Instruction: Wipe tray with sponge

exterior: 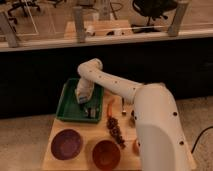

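Observation:
The green tray (67,107) lies at the far left of the wooden table. My arm reaches down into it from the right. My gripper (83,98) is low inside the tray, near its middle. A pale light-blue block, the sponge (81,93), shows at the gripper's end, on or close to the tray floor. I cannot tell whether it is held. A small dark thing (90,112) lies in the tray near its front right corner.
A purple bowl (66,144) and a brown bowl (106,154) stand at the front of the wooden table (50,159). A dark string of small things (116,131) and an orange piece (109,106) lie right of the tray. A dark counter wall stands behind.

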Available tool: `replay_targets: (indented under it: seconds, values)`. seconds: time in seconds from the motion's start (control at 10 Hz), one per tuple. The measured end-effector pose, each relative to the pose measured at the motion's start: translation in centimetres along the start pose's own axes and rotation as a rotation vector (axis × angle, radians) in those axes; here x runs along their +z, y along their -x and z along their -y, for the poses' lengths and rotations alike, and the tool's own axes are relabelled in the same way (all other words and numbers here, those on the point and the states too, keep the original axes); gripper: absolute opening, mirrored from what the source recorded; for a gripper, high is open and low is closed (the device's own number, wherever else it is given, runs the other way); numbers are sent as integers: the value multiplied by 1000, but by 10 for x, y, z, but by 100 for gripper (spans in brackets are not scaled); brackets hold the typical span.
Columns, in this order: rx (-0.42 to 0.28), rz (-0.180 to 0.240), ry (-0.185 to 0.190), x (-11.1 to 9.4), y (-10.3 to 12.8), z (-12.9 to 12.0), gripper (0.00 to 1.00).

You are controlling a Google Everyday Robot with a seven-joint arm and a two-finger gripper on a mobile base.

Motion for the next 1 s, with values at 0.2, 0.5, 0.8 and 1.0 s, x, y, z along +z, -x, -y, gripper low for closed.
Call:
replay_targets:
  seconds: [0.2,0.5,0.8,1.0]
  values:
    - [12,-4,25,-5,8,-7,0]
    - [62,-7,67,-4,12,-33,0]
    - [118,-8,59,0,4,-55,0]
    - [136,-11,55,2,-11,-61,0]
